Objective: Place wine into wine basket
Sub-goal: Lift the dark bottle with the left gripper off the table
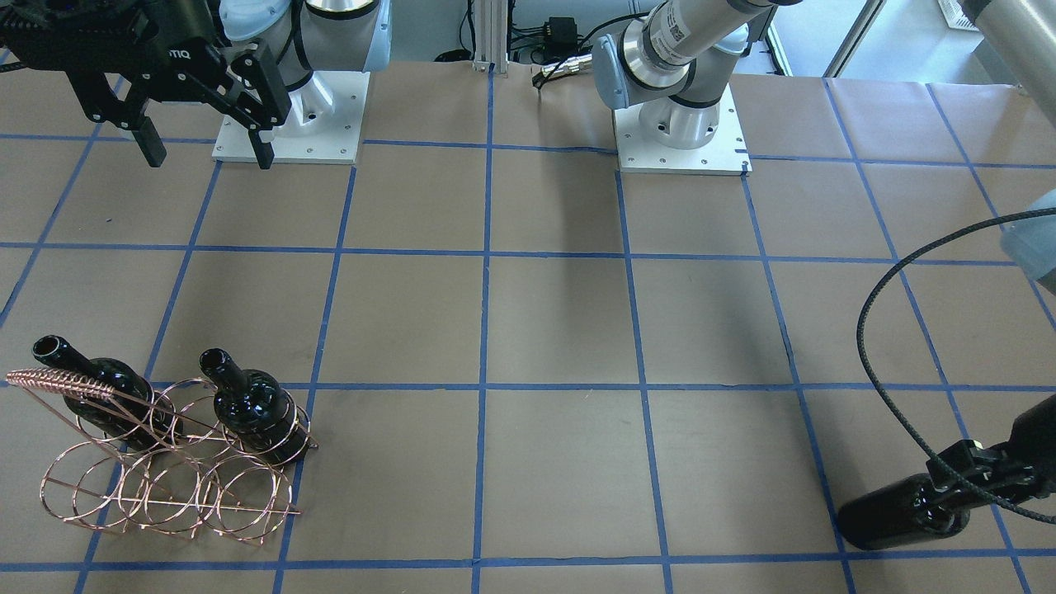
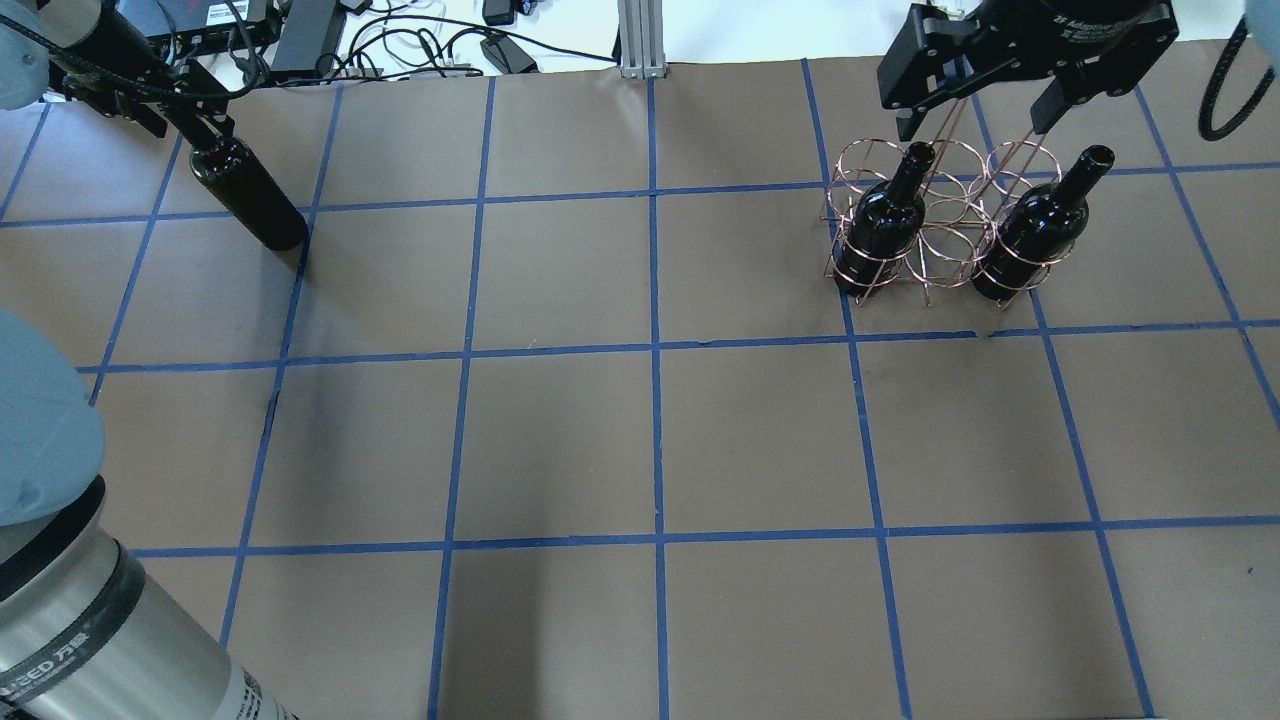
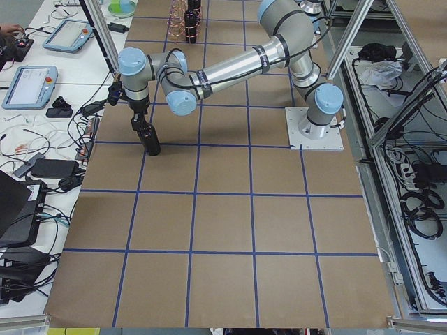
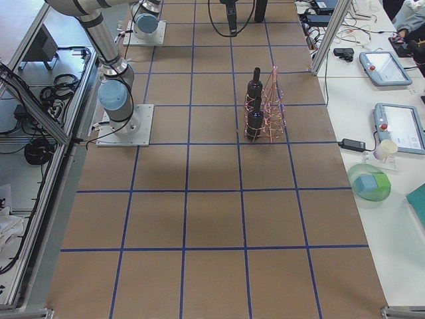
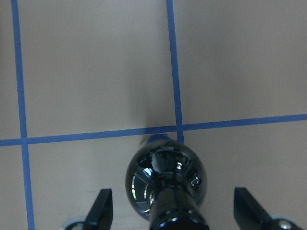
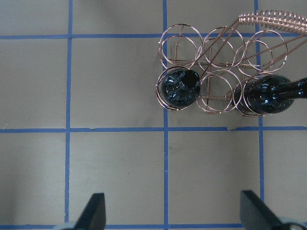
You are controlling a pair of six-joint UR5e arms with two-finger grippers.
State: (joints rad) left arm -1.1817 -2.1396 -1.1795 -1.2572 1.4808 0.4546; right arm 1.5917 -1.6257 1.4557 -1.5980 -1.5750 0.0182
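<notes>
Wine (image 2: 248, 200): glossy, near-black, unlabelled glass bottle

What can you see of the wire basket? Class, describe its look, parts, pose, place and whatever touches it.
The basket is thin, shiny, copper-coloured wire. It has two rows of round rings, a triangular side frame and a twisted-wire handle on top. It stands on the table, far from the robot on its right side. A dark glossy bottle and a second bottle sit neck-up in the end rings of one row. The ring between them and the whole other row are empty.
</notes>
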